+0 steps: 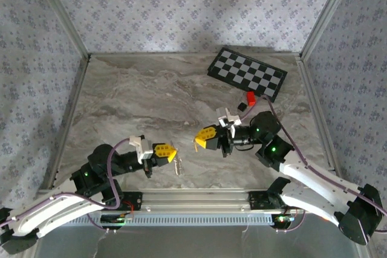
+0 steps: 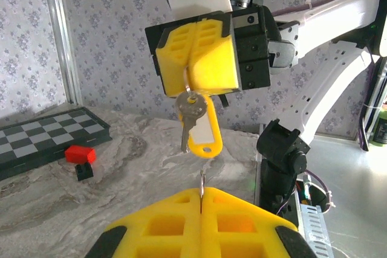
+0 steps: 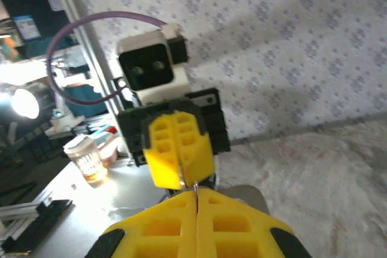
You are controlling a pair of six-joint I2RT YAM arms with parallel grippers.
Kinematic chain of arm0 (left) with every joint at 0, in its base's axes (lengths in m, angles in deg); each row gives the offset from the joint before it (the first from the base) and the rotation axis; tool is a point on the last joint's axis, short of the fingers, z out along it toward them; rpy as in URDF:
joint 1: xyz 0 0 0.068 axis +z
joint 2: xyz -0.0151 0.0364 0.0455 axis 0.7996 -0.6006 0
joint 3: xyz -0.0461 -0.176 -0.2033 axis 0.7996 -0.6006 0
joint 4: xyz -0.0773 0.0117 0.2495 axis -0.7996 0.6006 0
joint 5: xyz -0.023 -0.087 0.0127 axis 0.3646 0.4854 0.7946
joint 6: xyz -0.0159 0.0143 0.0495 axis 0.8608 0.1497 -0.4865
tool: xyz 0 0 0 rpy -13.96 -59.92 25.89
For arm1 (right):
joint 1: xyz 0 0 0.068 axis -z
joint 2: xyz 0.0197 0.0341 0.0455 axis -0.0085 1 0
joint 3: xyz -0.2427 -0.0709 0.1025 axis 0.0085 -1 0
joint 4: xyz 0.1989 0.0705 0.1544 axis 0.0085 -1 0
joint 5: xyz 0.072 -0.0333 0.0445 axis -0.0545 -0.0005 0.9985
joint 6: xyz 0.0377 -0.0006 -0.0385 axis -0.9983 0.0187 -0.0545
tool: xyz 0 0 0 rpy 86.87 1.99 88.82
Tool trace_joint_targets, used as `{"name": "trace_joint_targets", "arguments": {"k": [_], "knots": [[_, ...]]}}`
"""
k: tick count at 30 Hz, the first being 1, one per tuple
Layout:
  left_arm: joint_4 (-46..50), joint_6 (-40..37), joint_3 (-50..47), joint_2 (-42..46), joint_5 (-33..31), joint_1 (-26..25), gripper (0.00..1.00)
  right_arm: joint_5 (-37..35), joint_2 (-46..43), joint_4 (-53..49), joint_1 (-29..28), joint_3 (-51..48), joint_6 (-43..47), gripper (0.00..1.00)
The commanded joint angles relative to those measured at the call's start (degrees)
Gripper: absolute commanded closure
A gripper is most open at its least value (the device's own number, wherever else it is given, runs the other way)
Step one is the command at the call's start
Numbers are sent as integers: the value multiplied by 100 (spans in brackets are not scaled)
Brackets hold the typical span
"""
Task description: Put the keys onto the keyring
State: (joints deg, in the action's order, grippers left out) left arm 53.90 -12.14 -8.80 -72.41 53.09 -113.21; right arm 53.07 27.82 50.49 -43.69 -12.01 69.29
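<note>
Checkerboard (image 1: 247,74): black-and-white board lying flat on the table, turned at an angle.
Red block (image 1: 250,97): on the table, just beside the checkerboard's near edge.
Black block (image 1: 242,106): close beside the red block, on the side away from the checkerboard.
Table (image 1: 139,95): grey-veined marble-look top, spreading left of the checkerboard.
Walls (image 1: 181,10): pale floral print, rising behind the checkerboard.
Frame post (image 1: 326,10): silvery metal, right of the checkerboard.

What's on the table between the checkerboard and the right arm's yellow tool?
A small red block and a black block, just off the checkerboard edge that faces the right tool. The top view shows them.
</note>
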Motion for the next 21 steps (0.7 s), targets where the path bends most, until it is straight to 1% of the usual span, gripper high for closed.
{"name": "trace_joint_targets", "arguments": {"k": [1,4,7,13,17,21], "knots": [[-193,-115,248,-28,172,-15,100,664,59,672,-62,23,-282,100],[-237,-112,234,-39,186,-16,100,1098,259,880,-114,148,-502,100],[-206,-170,275,-81,228,-17,100,1341,414,591,-175,341,-384,100],[-131,-232,340,-82,322,-10,100,1420,347,9,-229,477,85,100],[-119,-229,335,-79,371,-17,100,1494,350,-575,-308,647,466,100],[-108,-243,349,-81,397,-15,100,1412,329,-1110,-344,795,818,100]]}}
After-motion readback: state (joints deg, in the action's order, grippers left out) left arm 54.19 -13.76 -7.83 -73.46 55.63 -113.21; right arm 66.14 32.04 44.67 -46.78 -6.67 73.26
